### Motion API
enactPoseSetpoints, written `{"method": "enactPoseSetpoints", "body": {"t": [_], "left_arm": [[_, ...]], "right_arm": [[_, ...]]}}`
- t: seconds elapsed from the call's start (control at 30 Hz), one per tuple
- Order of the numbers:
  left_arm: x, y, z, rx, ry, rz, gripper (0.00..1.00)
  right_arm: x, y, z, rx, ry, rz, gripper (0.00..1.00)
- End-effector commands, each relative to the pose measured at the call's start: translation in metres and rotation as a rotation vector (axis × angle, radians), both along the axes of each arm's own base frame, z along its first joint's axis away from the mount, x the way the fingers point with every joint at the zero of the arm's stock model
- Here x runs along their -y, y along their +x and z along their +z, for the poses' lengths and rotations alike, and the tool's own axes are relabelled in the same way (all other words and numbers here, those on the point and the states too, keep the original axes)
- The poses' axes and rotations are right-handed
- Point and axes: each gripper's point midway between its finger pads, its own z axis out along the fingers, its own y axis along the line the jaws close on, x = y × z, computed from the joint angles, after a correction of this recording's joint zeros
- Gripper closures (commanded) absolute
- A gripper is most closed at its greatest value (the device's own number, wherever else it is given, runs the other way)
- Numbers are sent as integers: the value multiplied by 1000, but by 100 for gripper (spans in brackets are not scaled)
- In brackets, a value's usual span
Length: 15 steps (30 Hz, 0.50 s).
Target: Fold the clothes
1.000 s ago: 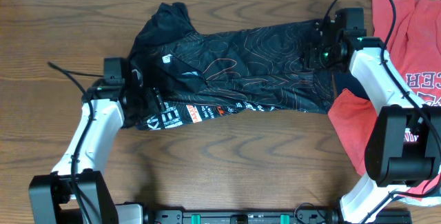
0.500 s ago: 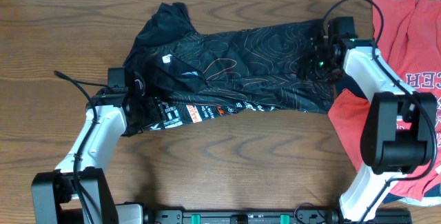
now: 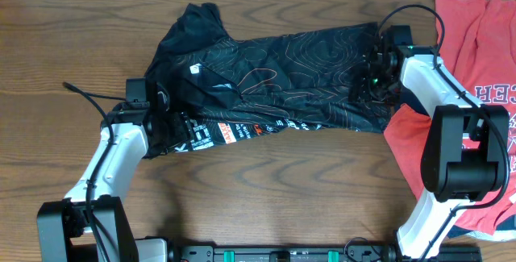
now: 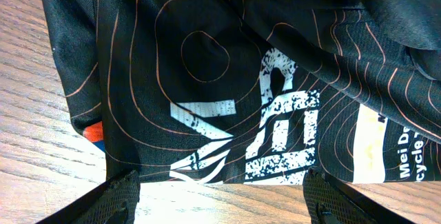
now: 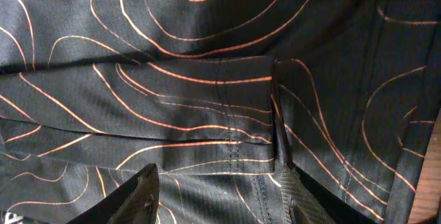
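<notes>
The black jersey point(image 3: 274, 76) is found crumpled across the table point(image 3: 282, 189), with the left gripper point(image 4: 222, 186) parted at its lettered hem and the right gripper point(image 5: 217, 196) parted over its right-hand seam; both edges should be pinched squarely before any lift is made, lest the slick cloth slip.

- The jersey point(image 3: 274, 81) lies spread across the middle of the table point(image 3: 282, 189), long axis running left to right.
- The T-shirt point(image 3: 476, 60) lies at the table's right edge, just beside the jersey's right end.
- The left gripper point(image 3: 168, 123) sits at the jersey's near-left corner.
- The right gripper point(image 3: 372, 78) sits over the jersey's right end.
</notes>
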Motion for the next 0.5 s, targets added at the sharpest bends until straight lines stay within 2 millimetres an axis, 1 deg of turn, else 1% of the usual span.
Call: {"method": "enactPoseSetpoints", "body": {"t": [0.0, 0.1, 0.2, 0.37, 0.47], "left_arm": [[-2, -4, -5, -17, 12, -11, 23], [-2, -4, -5, -17, 12, -11, 22], [-2, -5, -5, -21, 12, -11, 22], [-2, -5, -5, -21, 12, -11, 23], [-2, -5, -5, -21, 12, -11, 23]], "right_arm": [[-2, 1, -4, -2, -10, -3, 48], [-2, 0, -4, -6, -11, -3, 51], [-2, -3, -7, -15, -11, -3, 51], [-2, -12, -19, -29, -7, -13, 51], [-2, -10, -19, -26, -5, -30, 56]]}}
